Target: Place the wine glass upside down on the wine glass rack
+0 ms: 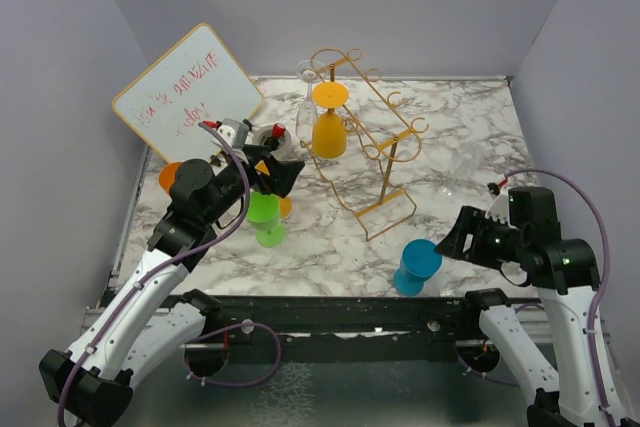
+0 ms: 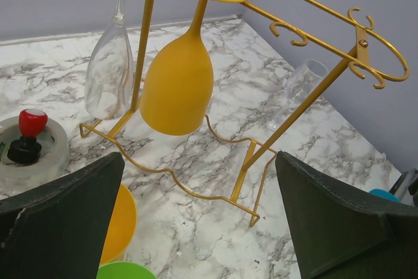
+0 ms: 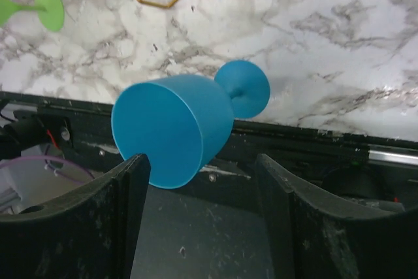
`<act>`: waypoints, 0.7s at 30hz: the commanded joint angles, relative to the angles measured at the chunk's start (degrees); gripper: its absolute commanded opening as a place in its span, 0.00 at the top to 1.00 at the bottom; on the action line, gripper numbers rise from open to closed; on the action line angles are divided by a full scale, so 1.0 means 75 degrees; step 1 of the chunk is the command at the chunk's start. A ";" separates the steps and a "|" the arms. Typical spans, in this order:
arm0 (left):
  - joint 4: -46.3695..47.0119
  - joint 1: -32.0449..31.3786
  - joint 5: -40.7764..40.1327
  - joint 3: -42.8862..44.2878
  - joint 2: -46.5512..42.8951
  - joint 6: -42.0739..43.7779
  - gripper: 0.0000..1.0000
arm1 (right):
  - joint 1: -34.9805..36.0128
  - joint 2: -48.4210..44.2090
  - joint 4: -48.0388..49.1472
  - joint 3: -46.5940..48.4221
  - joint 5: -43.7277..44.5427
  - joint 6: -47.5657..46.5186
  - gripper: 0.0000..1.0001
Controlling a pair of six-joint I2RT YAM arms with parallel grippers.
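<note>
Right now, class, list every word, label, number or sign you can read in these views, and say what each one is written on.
Red handwritten lines on the whiteboard: too small and blurred to read.
No writing visible on the wine glass rack, yellow glass, blue glass or green glass.

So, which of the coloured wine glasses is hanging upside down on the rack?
The yellow glass: it hangs bowl down from the gold rack, foot on top. The green glass and the blue glass are down on the table.
</note>
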 commanded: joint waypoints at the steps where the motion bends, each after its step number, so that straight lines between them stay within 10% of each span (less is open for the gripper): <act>1: 0.0452 -0.0003 -0.0308 -0.0234 -0.0202 -0.0129 0.01 | 0.0015 -0.0176 -0.0708 -0.0598 -0.0999 -0.0105 0.29; 21: 0.0292 -0.0003 -0.0925 -0.0430 -0.0146 0.0041 0.01 | 0.0016 0.0612 0.0536 -0.1279 -0.0283 0.0341 0.74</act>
